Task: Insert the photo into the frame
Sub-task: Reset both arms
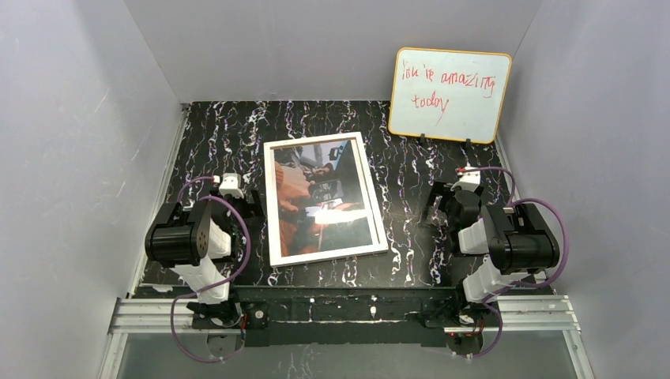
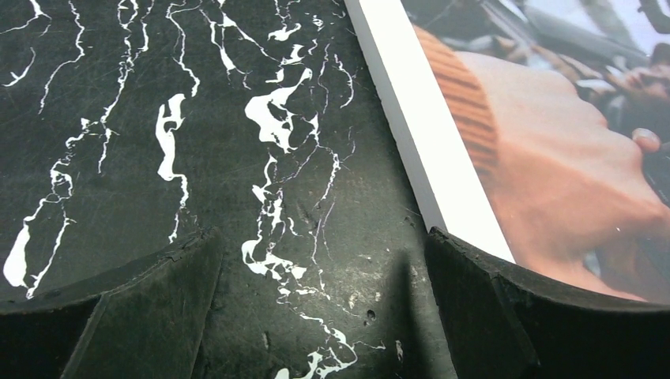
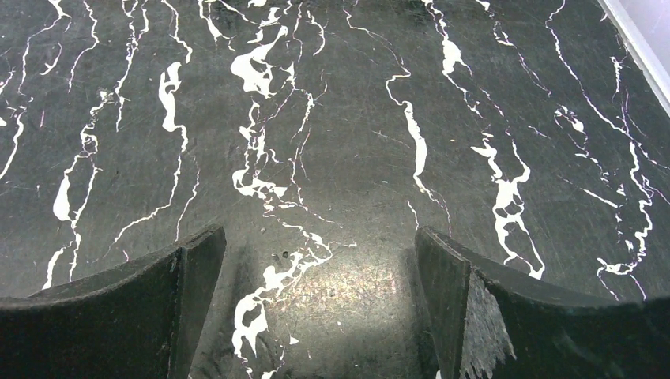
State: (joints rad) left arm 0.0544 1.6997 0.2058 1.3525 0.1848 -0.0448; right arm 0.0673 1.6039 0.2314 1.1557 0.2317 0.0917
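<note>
The white frame [image 1: 269, 207] lies flat, face up, in the middle of the black marbled table. The photo [image 1: 320, 197], dark with orange-red tones, shows inside its white border. In the left wrist view the frame's white edge [image 2: 430, 150] runs diagonally, with the photo [image 2: 569, 142] to its right. My left gripper [image 1: 251, 201] [image 2: 324, 245] is open and empty, low over the table just left of the frame; its right finger [image 2: 506, 316] overlaps the frame's edge. My right gripper [image 1: 436, 207] [image 3: 320, 237] is open and empty over bare table, right of the frame.
An orange-rimmed whiteboard [image 1: 449, 95] with red writing leans against the back wall at the right. Grey walls [image 1: 79, 142] close in the table on the left, back and right. A metal rail [image 1: 340, 312] runs along the near edge.
</note>
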